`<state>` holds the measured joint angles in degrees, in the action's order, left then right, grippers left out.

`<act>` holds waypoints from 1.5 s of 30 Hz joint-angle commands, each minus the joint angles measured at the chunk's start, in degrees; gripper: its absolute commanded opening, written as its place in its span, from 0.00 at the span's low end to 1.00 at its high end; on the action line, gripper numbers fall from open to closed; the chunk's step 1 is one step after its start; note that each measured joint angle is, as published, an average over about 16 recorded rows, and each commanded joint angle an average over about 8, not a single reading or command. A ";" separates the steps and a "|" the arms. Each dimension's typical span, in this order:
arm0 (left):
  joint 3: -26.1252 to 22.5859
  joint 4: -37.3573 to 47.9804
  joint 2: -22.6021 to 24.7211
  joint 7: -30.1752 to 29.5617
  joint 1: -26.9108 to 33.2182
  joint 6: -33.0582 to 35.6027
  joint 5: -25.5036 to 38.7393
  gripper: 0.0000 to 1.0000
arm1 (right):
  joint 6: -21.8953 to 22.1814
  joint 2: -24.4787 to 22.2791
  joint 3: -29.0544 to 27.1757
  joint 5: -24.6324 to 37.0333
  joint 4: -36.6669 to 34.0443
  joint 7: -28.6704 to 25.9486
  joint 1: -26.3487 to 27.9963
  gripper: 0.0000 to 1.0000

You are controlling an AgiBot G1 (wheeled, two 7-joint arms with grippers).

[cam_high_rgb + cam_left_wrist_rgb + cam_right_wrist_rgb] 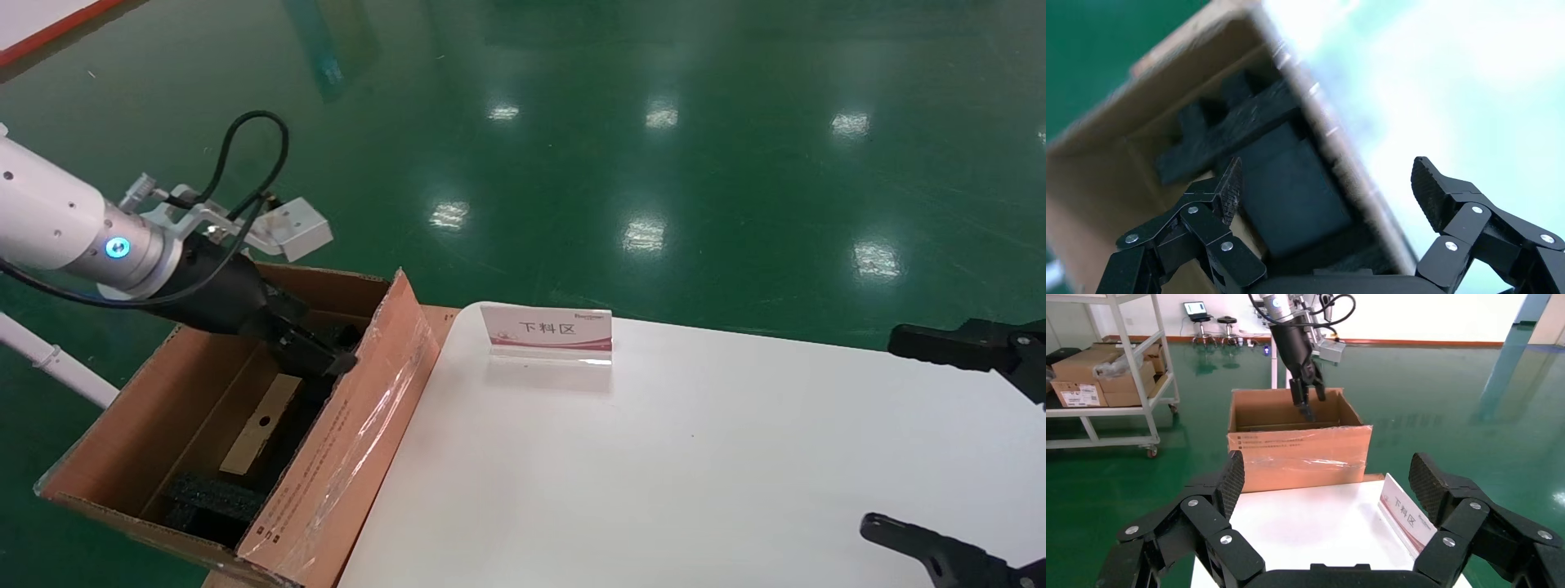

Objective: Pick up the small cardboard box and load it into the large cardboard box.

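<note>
The large cardboard box [204, 408] stands at about table height against the left edge of the white table [695, 474], its flaps upright and clear tape glossy on the side facing the table. Inside it, the small cardboard box [257, 425] lies flat between black foam blocks [212, 498], its round hole showing. The left gripper [327, 355] hangs inside the large box near its far end, above the small one, its fingers [1229, 190] spread apart and empty. The right gripper [1327, 478] is parked over the table's right edge, fingers apart. A small sign [549, 333] stands at the table's far edge.
</note>
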<state>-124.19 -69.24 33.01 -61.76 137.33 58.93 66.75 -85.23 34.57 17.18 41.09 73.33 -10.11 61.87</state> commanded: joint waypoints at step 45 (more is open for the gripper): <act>86.54 -3.65 1.53 40.79 -60.53 21.37 -19.88 1.00 | 0.03 -0.04 0.13 -0.07 -0.03 0.07 0.04 1.00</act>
<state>-37.66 -72.90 34.54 -20.97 76.80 80.30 46.86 -85.20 34.53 17.30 41.01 73.30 -10.04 61.91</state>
